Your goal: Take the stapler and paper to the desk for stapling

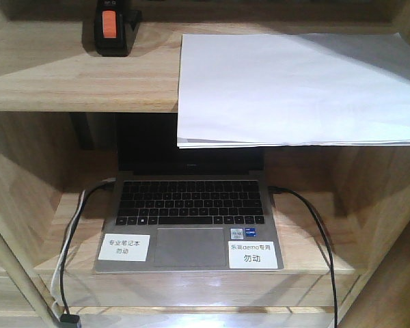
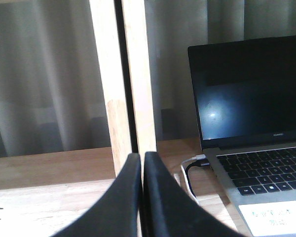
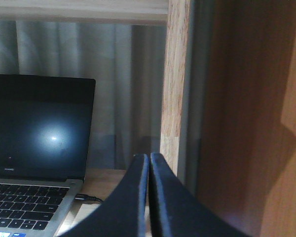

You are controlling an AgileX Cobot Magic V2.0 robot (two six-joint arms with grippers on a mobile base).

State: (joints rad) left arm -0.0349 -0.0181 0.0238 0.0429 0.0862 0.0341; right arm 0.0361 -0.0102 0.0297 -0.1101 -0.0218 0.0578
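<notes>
- The stapler sits at the upper left of the front view, on the upper shelf and well back from its front edge, with the orange patch facing the camera.
- The paper lies flat at the upper right on the same shelf, apart from the stapler. Its near edge overhangs the shelf front, which probably leaves a free lip to pinch.
- Below, in the centre, an open laptop fills the lower compartment, so I judge any reach should stay above it.
- The left end effector has its fingers pressed together with nothing between them, low in its own view beside a wooden upright.
- The right end effector is likewise closed and empty.
- Count: one stapler, one paper stack, one laptop, two white labels on its palm rest, and two end effectors.
- Neither item is yet grasped, so the carry to the desk has not begun.
</notes>
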